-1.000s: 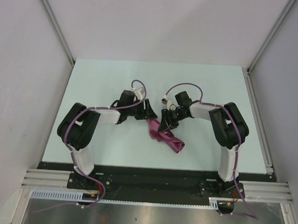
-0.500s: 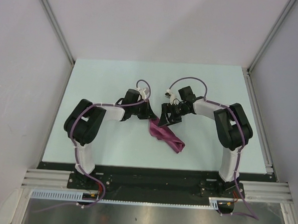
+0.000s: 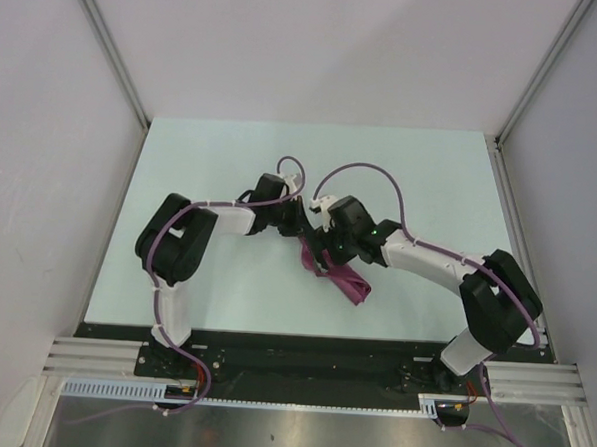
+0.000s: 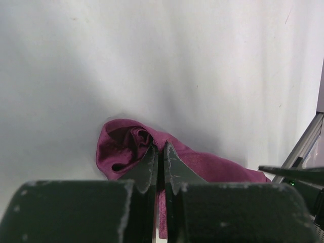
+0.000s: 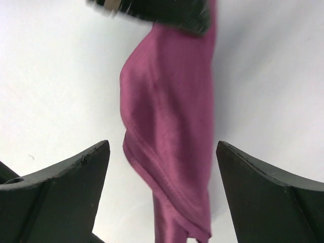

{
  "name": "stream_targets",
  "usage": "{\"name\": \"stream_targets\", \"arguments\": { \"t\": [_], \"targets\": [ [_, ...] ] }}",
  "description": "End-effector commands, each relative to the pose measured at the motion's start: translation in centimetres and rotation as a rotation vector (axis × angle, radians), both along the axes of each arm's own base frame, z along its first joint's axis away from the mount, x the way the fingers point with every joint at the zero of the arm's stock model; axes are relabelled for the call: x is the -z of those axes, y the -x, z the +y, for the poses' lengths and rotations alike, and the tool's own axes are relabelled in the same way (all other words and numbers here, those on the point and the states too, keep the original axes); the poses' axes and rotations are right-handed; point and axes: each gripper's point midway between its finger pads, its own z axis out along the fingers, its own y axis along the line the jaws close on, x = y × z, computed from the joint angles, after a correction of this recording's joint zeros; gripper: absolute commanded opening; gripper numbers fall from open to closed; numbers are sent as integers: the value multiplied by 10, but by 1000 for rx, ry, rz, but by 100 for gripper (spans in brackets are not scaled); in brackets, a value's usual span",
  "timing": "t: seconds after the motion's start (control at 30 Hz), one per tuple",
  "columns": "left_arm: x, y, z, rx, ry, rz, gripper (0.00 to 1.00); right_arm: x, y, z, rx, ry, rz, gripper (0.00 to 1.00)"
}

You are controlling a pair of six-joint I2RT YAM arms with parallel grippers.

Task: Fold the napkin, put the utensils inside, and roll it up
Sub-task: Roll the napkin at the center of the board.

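Observation:
The maroon napkin (image 3: pixel 342 279) lies bunched in a long twisted strip on the pale table, running from the middle toward the front right. My left gripper (image 3: pixel 304 236) is shut on a fold at the strip's far end; in the left wrist view its jaws (image 4: pixel 158 148) pinch the napkin (image 4: pixel 119 147). My right gripper (image 3: pixel 323 257) hovers over the strip, open wide. In the right wrist view its fingertips (image 5: pixel 162 146) stand on either side of the napkin (image 5: pixel 172 116) without touching it. The utensils are out of view.
The table (image 3: pixel 212 159) is walled by grey panels on three sides, with metal rails (image 3: pixel 523 245) along its right edge and front. Purple cables (image 3: pixel 366 172) loop above both wrists. The two grippers are very close together at the table's middle.
My left gripper has shut on the napkin's far end. My right arm has stretched out to the left over the napkin, and its jaws have opened wide.

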Motion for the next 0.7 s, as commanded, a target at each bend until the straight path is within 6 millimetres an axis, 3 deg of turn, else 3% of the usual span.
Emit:
{"name": "stream_targets", "arguments": {
  "t": [0.0,0.1,0.33,0.6,0.67],
  "targets": [
    [-4,-11,-5,-11,-2,2,0,12,12,-15,25,129,-53,92],
    [-4,-12,-6,-12,-5,7,0,21,26,-8,-22,153,-42,93],
    [-10,-16,-9,-7,7,-1,0,50,33,-13,-53,238,11,90],
    [-21,-24,-14,-5,21,-20,6,69,41,-24,-36,221,164,57],
    [-25,-26,-15,-2,29,-27,14,72,43,-28,-27,192,207,52]
  ]
}}
